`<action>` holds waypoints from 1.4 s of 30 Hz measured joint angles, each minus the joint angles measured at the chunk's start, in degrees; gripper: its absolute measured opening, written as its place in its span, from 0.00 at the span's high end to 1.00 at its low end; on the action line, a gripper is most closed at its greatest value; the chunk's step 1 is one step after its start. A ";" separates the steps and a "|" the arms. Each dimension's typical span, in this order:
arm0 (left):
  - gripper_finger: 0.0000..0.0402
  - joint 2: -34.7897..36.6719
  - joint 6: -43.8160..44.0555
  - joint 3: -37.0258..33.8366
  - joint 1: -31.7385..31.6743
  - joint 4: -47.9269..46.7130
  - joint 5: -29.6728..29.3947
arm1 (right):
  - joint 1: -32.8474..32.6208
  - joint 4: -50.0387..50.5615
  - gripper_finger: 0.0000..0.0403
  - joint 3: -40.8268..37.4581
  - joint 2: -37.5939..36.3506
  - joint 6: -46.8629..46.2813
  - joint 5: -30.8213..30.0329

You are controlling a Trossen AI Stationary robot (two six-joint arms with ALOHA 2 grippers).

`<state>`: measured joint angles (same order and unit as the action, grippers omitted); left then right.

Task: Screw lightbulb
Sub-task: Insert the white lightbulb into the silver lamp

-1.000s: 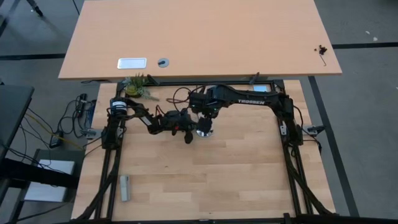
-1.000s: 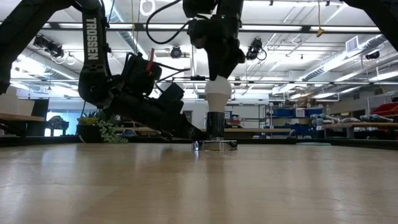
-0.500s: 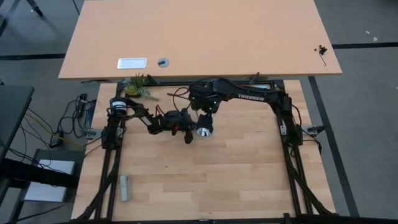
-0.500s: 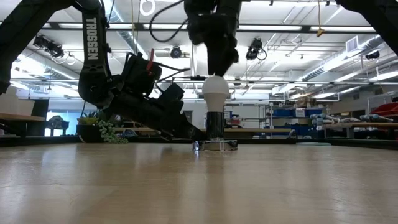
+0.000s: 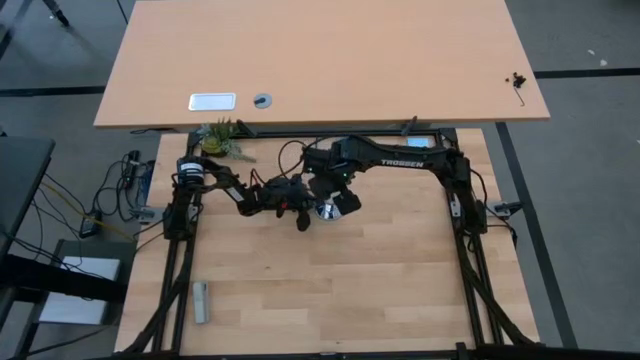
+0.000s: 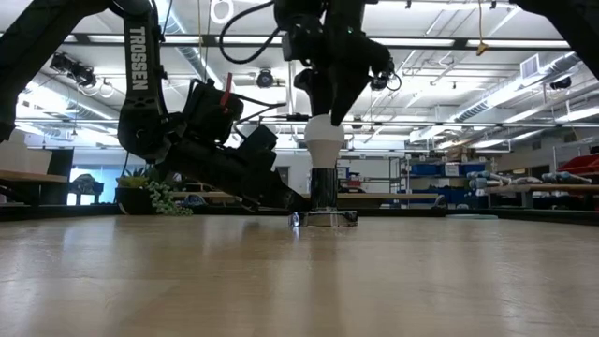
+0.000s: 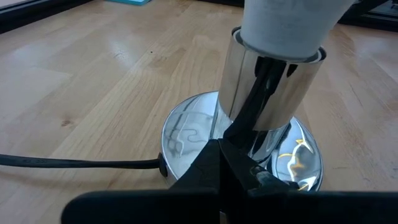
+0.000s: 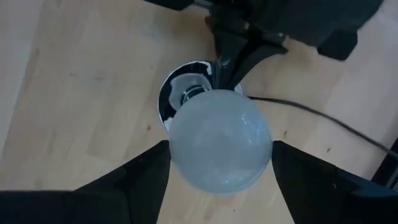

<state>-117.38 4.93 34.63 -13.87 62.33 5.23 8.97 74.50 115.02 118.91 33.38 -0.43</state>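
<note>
The frosted-white lightbulb (image 6: 326,140) stands upright with its narrow end in the shiny silver socket (image 6: 324,192), whose round base (image 7: 186,130) rests on the wooden table. My right gripper (image 8: 221,155) points down over the bulb (image 8: 219,140), open, one finger on either side of its globe; whether they touch it I cannot tell. My left gripper (image 7: 229,138) is shut and reaches in low from the table's left to the socket's foot (image 5: 325,212). My left gripper presses its shut fingertips (image 7: 239,127) onto the socket's round base plate (image 7: 292,162), right against the foot of the upright tube. The fingers slant down from the table's left. The socket stands flat on the table.
The socket's thin black cord (image 7: 74,163) runs off across the table. A small grey block (image 5: 201,300) lies near the front left corner and a small plant (image 5: 220,135) stands at the far left. A large desk (image 5: 320,60) sits beyond the far edge.
My right gripper has let go of the bulb, risen a little clear of it, rolled about its own axis and come back down around the globe. The bulb stays upright in the socket.
</note>
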 joint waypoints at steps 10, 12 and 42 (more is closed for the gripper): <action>1.00 -0.01 -0.04 -0.01 -0.01 0.00 -0.01 | 0.19 -2.46 0.37 -1.27 -0.22 -28.08 -2.41; 1.00 -0.01 -0.06 -0.01 -0.01 0.00 -0.02 | 0.71 -2.47 0.37 -1.50 -0.22 -42.90 -2.58; 1.00 0.00 -0.13 -0.02 -0.02 0.00 0.00 | -1.52 -0.20 0.26 2.36 0.24 -1.85 -1.79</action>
<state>-117.38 4.80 34.61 -13.89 62.33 5.23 7.45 74.30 117.38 119.15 31.53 -2.22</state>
